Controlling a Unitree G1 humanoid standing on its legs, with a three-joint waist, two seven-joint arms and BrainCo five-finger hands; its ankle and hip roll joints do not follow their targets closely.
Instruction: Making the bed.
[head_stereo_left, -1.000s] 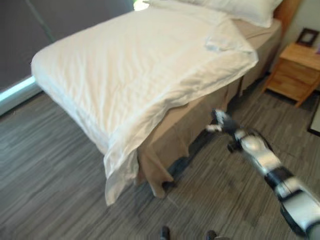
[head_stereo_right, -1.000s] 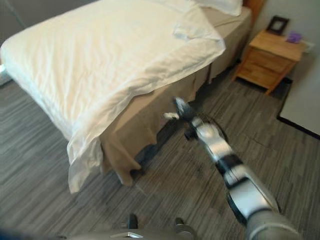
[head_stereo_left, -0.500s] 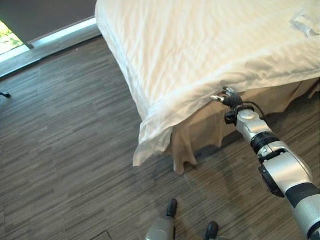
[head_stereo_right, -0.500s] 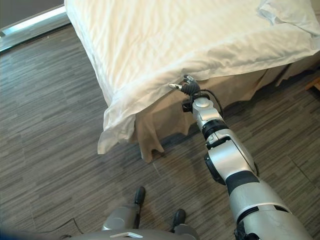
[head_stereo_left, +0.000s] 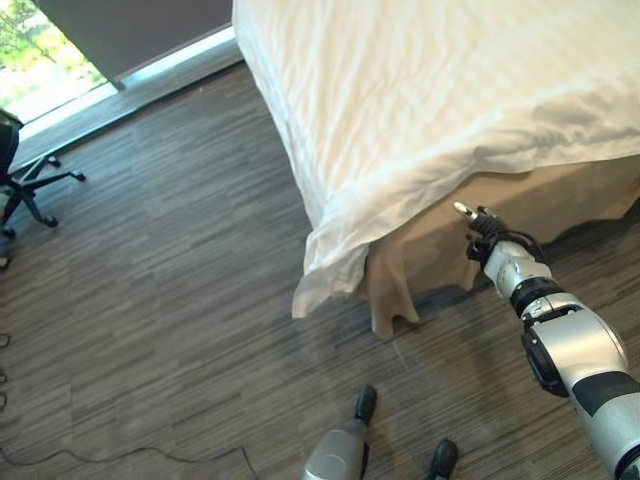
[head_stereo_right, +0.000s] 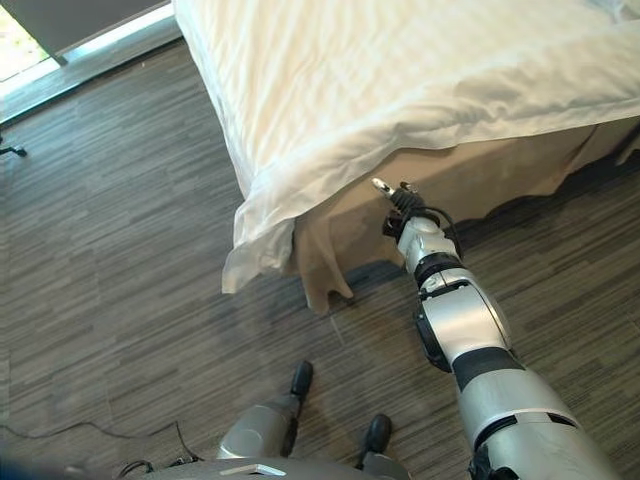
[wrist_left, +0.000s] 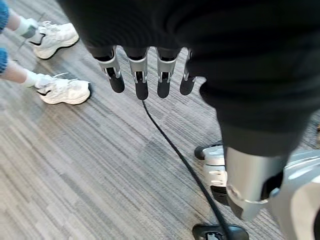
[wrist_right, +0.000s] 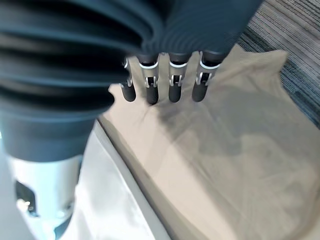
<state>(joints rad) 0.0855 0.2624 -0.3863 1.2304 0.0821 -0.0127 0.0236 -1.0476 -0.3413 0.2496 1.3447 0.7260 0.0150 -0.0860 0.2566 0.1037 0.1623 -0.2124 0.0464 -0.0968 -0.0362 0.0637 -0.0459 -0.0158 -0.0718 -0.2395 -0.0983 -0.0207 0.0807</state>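
The bed carries a white duvet whose near corner droops toward the floor over a tan bed skirt. My right hand reaches to the bed's side, just under the duvet's edge and in front of the skirt. In the right wrist view its fingers are straight and point at the tan skirt, with the white duvet beside it; the hand is open and holds nothing. My left hand hangs open over the grey floor, fingers straight.
Grey plank floor runs around the bed's foot. A black office chair stands at the far left by a bright window. A person's white shoes stand on the floor near my left hand.
The camera has swung toward the foot of the bed. My right hand went from over the floor to the bed's side and now sits slightly below the duvet's edge.
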